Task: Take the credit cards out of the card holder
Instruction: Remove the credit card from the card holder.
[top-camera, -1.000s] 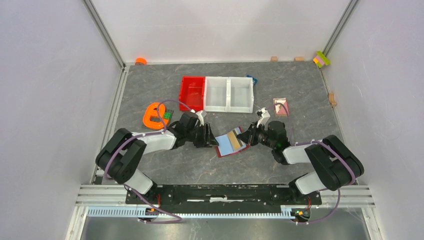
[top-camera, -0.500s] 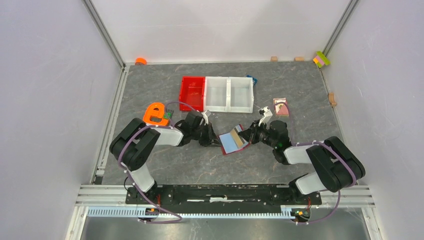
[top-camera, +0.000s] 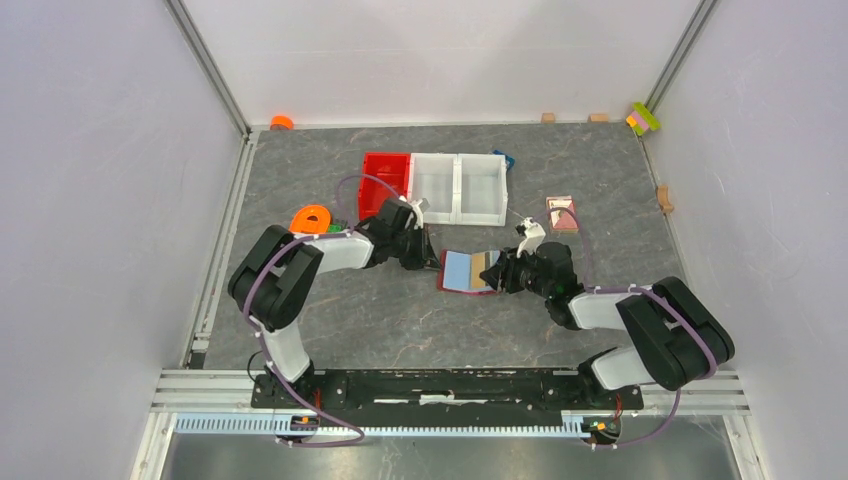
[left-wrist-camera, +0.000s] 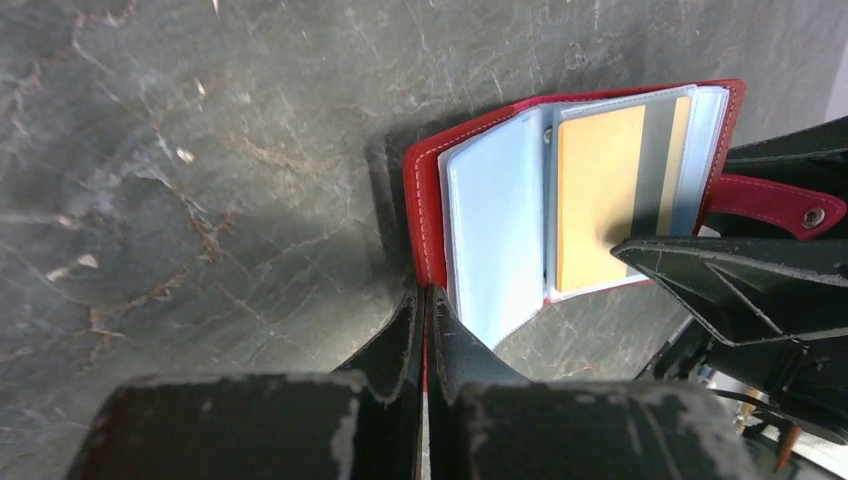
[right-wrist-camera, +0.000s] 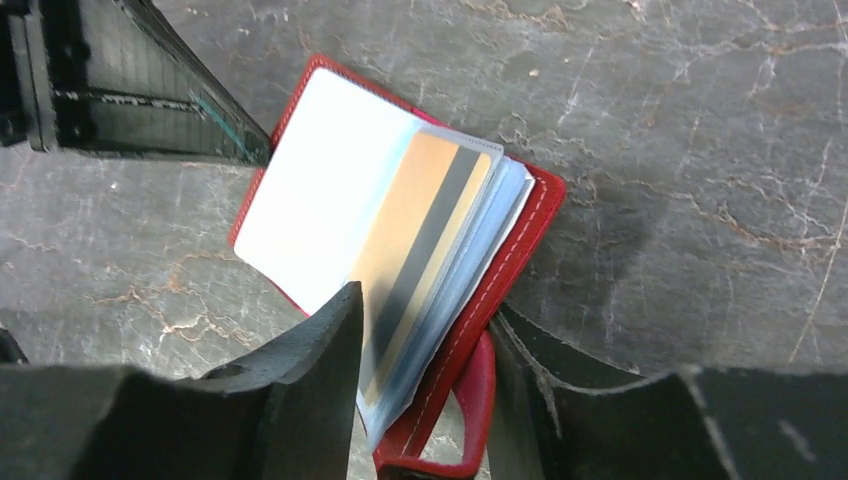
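The card holder (top-camera: 462, 272) lies open on the grey table between my two grippers, its dark red cover (left-wrist-camera: 425, 205) under clear sleeves. A tan-orange credit card (left-wrist-camera: 595, 200) with a dark stripe sits in the right sleeve (right-wrist-camera: 415, 225). A pale blue face (left-wrist-camera: 495, 230) fills the left sleeve. My left gripper (left-wrist-camera: 424, 295) is shut on the cover's left edge (top-camera: 437, 264). My right gripper (right-wrist-camera: 428, 305) is open and straddles the opposite edge (top-camera: 497, 274): one finger over the sleeves, the other outside the cover, the snap tab (right-wrist-camera: 475, 400) between them.
A bright red bin (top-camera: 385, 185) and two white bins (top-camera: 460, 188) stand just behind the card holder. An orange object (top-camera: 312, 218) lies by the left arm. A pink-and-white card (top-camera: 562, 213) lies at the back right. Small blocks (top-camera: 643, 118) line the back wall.
My left gripper has swung toward the back and closed on the card holder's left edge. My right gripper has opened. The card holder has shifted back and squared up.
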